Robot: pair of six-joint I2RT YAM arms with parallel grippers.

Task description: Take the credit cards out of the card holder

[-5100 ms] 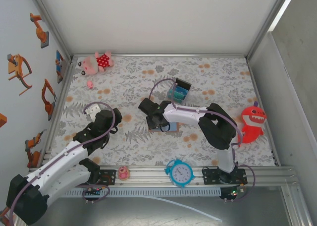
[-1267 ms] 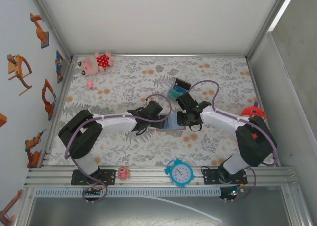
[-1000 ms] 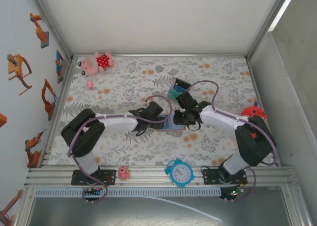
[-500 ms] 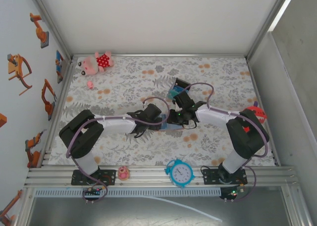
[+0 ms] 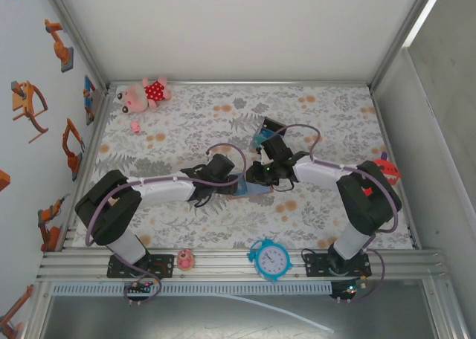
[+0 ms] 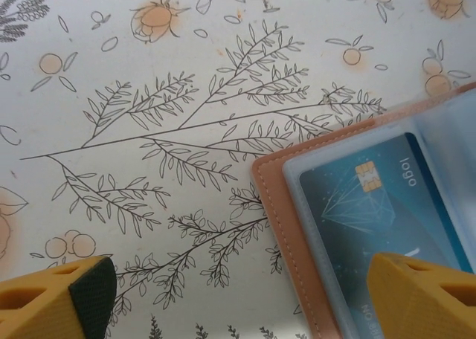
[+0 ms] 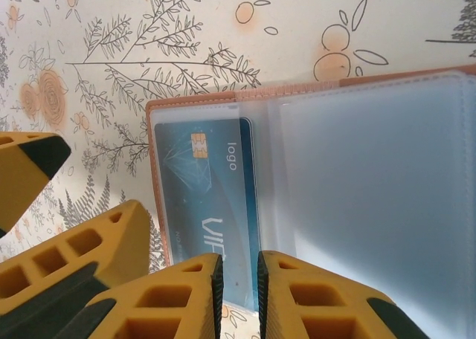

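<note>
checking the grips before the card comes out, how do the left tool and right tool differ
Left tool stands wide open; right tool is almost shut, a thin gap left. Left tool straddles the holder's edge, one finger over the table, one over the card; right tool's fingers sit together over the card's side by the holder's fold. Shared: yellow fingers with black pads, both low at the open holder.

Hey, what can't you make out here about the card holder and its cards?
- Right wrist view: the teal card runs behind the right gripper; pinched or not is unclear.
- Same view: the frosted pocket hides any card inside.
- Left wrist view: frame edge and the left gripper cut the card off.
- Top view: both grippers cover most of the card holder.
</note>
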